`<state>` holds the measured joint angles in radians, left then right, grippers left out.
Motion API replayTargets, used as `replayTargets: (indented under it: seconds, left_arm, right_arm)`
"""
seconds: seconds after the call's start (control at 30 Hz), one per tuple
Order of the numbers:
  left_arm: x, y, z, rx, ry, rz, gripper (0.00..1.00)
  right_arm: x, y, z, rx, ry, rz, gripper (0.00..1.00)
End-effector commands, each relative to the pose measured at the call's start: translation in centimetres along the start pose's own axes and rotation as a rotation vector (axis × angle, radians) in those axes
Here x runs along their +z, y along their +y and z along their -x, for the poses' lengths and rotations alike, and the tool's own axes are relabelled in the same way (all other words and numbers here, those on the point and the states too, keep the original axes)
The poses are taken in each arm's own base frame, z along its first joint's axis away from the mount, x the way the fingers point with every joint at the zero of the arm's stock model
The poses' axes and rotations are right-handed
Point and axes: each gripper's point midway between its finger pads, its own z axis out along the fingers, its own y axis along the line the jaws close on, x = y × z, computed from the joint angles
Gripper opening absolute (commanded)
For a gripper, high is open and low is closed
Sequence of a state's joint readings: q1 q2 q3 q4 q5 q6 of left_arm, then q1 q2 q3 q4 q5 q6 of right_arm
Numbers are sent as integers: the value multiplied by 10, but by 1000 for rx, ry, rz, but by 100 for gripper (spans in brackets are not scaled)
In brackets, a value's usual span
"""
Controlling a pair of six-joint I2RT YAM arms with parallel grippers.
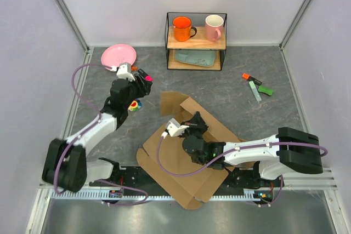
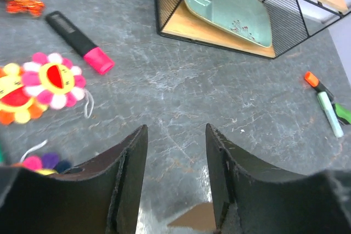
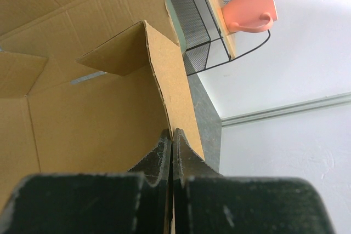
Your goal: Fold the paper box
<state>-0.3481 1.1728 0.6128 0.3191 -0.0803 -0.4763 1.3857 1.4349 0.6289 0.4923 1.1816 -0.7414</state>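
Observation:
The paper box (image 1: 219, 135) is brown cardboard lying partly unfolded between the arms, with one flap (image 1: 174, 102) raised at its far left. My right gripper (image 1: 196, 120) is shut on the edge of an upright panel (image 3: 173, 89), whose thin edge runs straight into the closed fingertips (image 3: 173, 135). A second short flap (image 3: 112, 56) stands at a right angle to that panel. My left gripper (image 1: 133, 92) hovers left of the box, open, with nothing between its fingers (image 2: 176, 130). Only a brown corner of the box (image 2: 192, 220) shows beneath it.
A wire shelf (image 1: 196, 41) at the back holds an orange mug (image 1: 182, 28), a pink mug (image 1: 214, 27) and a teal tray (image 1: 196, 57). A pink plate (image 1: 118, 55), a pink highlighter (image 2: 79, 41) and a flower toy (image 2: 41, 83) lie near the left arm. Markers (image 1: 256, 87) lie right.

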Motion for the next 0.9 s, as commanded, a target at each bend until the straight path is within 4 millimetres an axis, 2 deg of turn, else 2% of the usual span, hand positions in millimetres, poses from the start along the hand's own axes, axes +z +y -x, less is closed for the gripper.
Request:
replayTargets:
  seconds: [0.0, 0.03, 0.07, 0.1, 0.13, 0.17, 0.2, 0.27, 0.5, 0.57, 0.67, 0.87]
  left_arm:
    - [24, -50, 1, -122, 119, -357, 51]
    - [29, -60, 4, -125, 104, -424, 50]
    - [25, -75, -4, -141, 153, -526, 46]
    - [32, -77, -19, -161, 193, -568, 45]
    - [32, -87, -12, -160, 157, -643, 45]
    - [28, -95, -19, -207, 201, -699, 45]
    - [34, -93, -34, -238, 247, -708, 45]
    - [31, -102, -41, -257, 277, -769, 46]
    - [16, -113, -89, -156, 357, -792, 47]
    - [6, -120, -100, -131, 380, -816, 47]
    - [-7, -129, -108, -92, 380, -826, 47]
    - [-27, -132, -125, -44, 399, -790, 47]
  right_arm:
    - [-4, 61, -32, -144, 4, 189, 0]
    - [-4, 62, -31, -140, 3, 188, 0]
    - [-4, 62, -31, -143, 3, 189, 0]
    - [-3, 62, -30, -140, 1, 189, 0]
    - [-3, 63, -30, -140, 2, 190, 0]
    - [-3, 63, -30, -140, 1, 189, 0]
    - [-4, 63, -30, -144, 1, 191, 0]
    - [-4, 61, -30, -140, 2, 190, 0]
    - [-5, 57, -27, -125, -2, 184, 0]
    - [-4, 56, -27, -123, -2, 183, 0]
    - [-5, 55, -26, -119, -4, 181, 0]
    - [-6, 56, -25, -119, -7, 182, 0]
